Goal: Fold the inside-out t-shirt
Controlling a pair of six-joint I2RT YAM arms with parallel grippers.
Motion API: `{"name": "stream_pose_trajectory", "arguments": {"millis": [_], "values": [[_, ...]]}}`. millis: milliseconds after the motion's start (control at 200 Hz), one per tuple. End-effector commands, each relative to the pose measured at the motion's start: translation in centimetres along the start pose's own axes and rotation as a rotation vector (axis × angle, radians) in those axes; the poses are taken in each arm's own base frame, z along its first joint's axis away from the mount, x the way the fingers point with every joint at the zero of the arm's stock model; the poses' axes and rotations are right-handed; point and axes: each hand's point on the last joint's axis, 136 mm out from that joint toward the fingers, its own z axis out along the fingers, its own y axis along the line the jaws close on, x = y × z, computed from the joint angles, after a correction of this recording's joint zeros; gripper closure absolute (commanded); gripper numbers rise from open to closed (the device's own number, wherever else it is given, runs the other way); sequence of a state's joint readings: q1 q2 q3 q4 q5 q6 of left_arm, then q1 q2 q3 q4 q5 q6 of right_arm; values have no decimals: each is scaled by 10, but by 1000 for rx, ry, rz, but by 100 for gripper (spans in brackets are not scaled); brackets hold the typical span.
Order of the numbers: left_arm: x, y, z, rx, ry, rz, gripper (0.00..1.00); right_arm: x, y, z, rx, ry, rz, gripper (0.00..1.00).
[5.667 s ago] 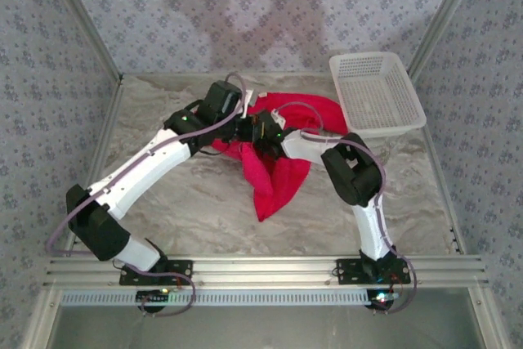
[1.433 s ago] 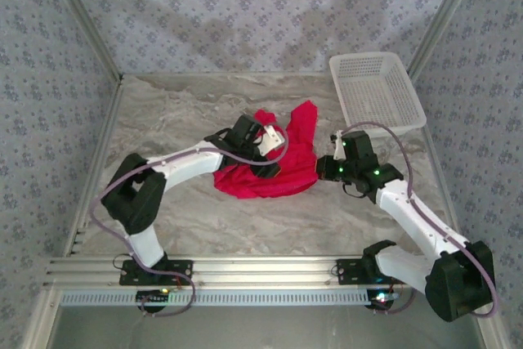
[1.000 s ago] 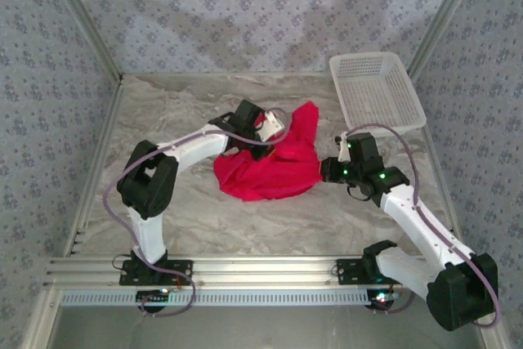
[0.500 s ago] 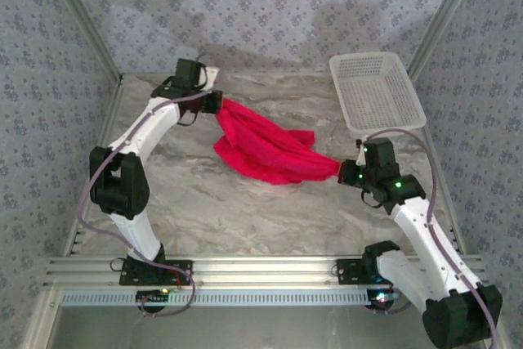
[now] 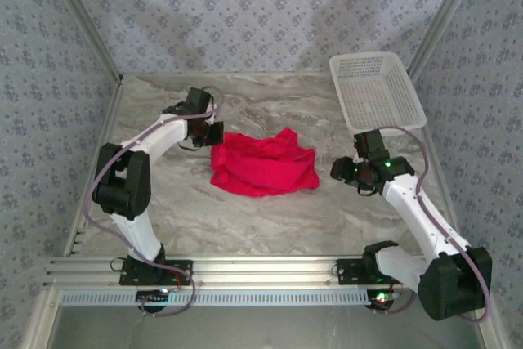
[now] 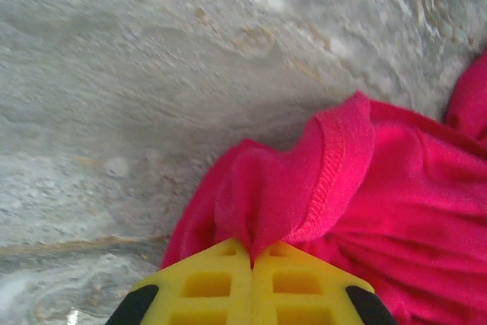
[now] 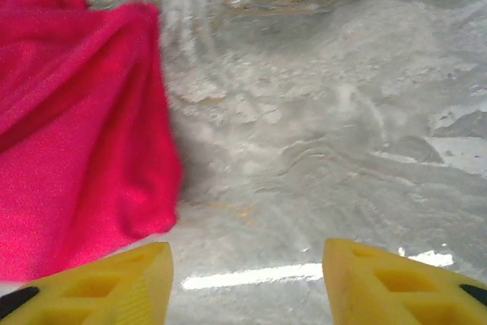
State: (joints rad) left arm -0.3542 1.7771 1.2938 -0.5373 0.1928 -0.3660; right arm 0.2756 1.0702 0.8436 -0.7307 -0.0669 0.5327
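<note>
Pinching a hem (image 6: 333,167) of the red t-shirt (image 5: 263,171), left pincer (image 6: 251,258), partly cropped; right pincer (image 7: 245,255) spread, nearby.

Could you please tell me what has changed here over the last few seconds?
The right pincer has let go of the t-shirt and stands open beside it. The left pincer, still shut on its edge, swung back from the far left corner, so the t-shirt, stretched between both a moment ago, now lies in a heap on the table. The basket has not moved.
</note>
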Motion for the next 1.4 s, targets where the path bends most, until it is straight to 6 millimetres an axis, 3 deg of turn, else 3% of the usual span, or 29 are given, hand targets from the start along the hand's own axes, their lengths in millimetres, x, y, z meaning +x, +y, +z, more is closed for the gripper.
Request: {"name": "stream_pose_trajectory", "arguments": {"millis": [0, 90, 200, 230, 295, 420, 520, 655, 820, 1069, 1249, 1319, 1394], "values": [[-20, -24, -33, 48, -143, 39, 100, -20, 50, -21, -76, -56, -100, 42], [-25, -28, -42, 54, -166, 45, 100, -22, 94, -11, -131, -42, -234, 32], [-28, -30, -51, 54, -177, 55, 100, -24, 140, 22, -151, 8, -397, 28], [-28, -31, -53, 55, -180, 57, 100, -34, 157, 24, -170, -10, -430, 28], [-28, -31, -56, 54, -185, 61, 100, -47, 175, 41, -165, -11, -472, 26], [-27, -31, -63, 50, -194, 64, 100, -55, 195, 78, -164, 81, -508, 26], [-28, -31, -69, 50, -208, 66, 100, -45, 201, 103, -196, 180, -472, 29], [-32, -33, -77, 57, -231, 73, 100, -43, 203, 109, -228, 228, -425, 47], [-42, -34, -86, 66, -244, 80, 100, -63, 200, 80, -231, 182, -405, 100], [-64, -47, -108, 85, -306, 138, 100, -112, 192, -23, -206, -62, -379, 100], [-78, -63, -120, 134, -336, 187, 100, -141, 174, -92, -160, -243, -339, 100], [-84, -70, -122, 150, -344, 199, 100, -151, 169, -113, -153, -306, -323, 100], [-88, -76, -121, 163, -339, 206, 100, -162, 161, -120, -135, -339, -299, 100]]}}
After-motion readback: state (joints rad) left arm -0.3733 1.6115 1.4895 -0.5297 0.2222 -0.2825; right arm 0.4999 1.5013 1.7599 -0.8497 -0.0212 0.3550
